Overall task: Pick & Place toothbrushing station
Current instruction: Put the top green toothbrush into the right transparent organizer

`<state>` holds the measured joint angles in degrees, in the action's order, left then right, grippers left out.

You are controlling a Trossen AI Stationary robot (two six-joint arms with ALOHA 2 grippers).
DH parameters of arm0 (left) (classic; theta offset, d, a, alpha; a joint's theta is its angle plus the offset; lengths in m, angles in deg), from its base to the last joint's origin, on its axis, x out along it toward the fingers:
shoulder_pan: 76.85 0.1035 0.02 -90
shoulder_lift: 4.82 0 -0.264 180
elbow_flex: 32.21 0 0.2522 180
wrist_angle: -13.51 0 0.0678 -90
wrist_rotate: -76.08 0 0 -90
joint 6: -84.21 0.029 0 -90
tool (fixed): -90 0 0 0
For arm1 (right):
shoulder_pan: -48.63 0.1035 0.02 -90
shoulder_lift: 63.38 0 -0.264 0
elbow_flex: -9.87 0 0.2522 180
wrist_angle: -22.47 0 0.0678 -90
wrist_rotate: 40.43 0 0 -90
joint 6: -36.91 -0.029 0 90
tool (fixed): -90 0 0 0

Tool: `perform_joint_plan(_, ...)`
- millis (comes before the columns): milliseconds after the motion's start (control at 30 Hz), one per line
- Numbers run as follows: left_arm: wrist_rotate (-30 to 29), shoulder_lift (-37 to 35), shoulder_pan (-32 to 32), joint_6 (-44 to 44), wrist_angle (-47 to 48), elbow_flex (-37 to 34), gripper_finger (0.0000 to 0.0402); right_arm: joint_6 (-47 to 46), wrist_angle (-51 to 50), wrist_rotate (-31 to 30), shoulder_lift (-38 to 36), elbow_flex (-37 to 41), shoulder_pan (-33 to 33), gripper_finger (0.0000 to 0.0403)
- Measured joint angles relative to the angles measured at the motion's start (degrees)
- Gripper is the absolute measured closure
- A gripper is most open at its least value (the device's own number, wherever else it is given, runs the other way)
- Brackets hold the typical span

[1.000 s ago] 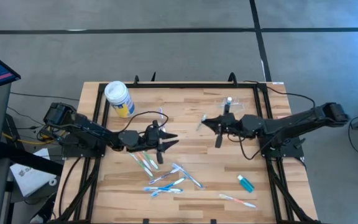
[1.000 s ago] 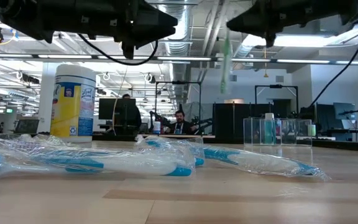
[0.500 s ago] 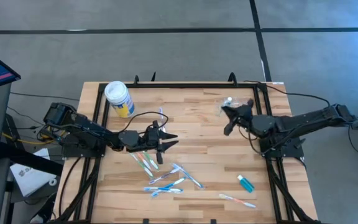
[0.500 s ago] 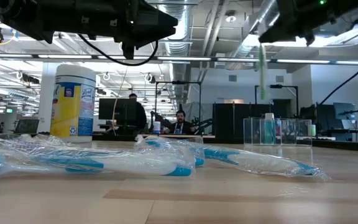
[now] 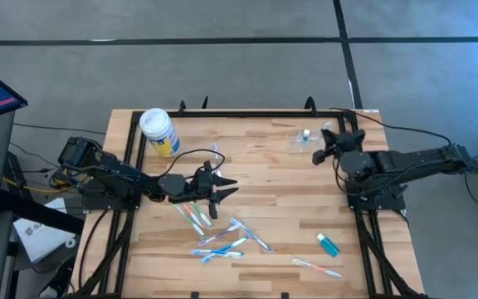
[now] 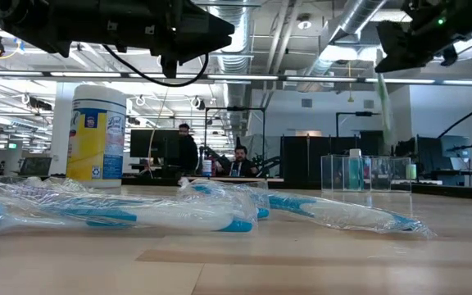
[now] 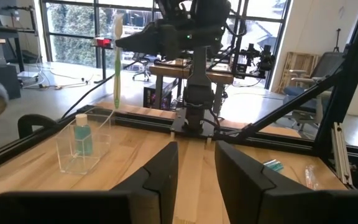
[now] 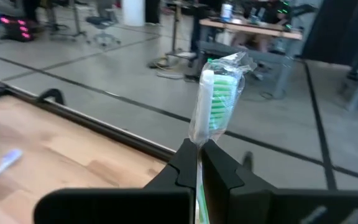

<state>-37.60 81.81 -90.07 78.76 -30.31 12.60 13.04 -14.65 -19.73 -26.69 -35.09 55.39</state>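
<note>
The right gripper is clenched on a wrapped green toothbrush, which hangs upright from the jaws, long axis vertical, just beside and above the clear cup at the table's far right. The left gripper hovers over the left-centre with jaws parted, holding nothing.
</note>
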Motion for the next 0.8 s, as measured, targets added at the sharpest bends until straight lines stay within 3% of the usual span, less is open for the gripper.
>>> perform_joint_plan(133, 0.0, 0.0, 0.0, 0.0, 0.0, 0.0, 0.0302, -2.7, -4.4, -0.2, -2.0, 0.0, -3.1, 0.0403)
perform_joint_plan(467, 0.0, 0.0, 0.0, 0.0, 0.1, 0.0, 0.0302, -3.2, -4.9, 0.1, -1.0, 1.1, -10.6, 0.0403)
perform_joint_plan(800, 0.0, 0.0, 0.0, 0.0, 0.1, 0.0, 0.0302, 2.9, 4.7, 1.2, -2.1, 5.3, -16.0, 0.0403)
